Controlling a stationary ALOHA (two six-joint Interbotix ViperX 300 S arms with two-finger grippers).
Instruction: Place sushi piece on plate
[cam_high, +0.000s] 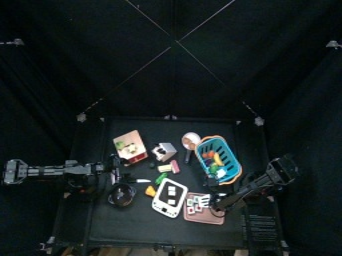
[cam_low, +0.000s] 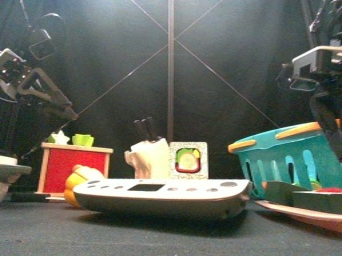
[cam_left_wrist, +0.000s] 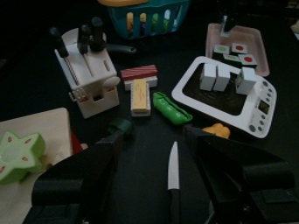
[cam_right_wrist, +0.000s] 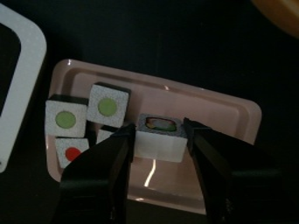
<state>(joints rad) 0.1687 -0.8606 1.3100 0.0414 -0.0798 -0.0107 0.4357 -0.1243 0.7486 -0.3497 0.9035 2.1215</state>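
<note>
The white, square sushi piece with a dark filling (cam_right_wrist: 159, 137) lay on the pink rectangular plate (cam_right_wrist: 222, 109), between the right gripper's (cam_right_wrist: 160, 149) closed fingers (cam_right_wrist: 117, 153). The left gripper's (cam_left_wrist: 173, 162) fingers were open.

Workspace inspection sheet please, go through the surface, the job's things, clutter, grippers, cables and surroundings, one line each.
Surface: small black table, crowded across its middle and back.
Job's things: pink plate holding several sushi pieces; one sushi piece lies between the right gripper's jaws.
Clutter: teal basket, knife block, white scale, knife, toy vegetables, red box.
Grippers: right gripper closed on the sushi piece on the plate; left gripper open above the knife, holding nothing.
Cables: nothing seen.
Surroundings: black curtains all around.
</note>
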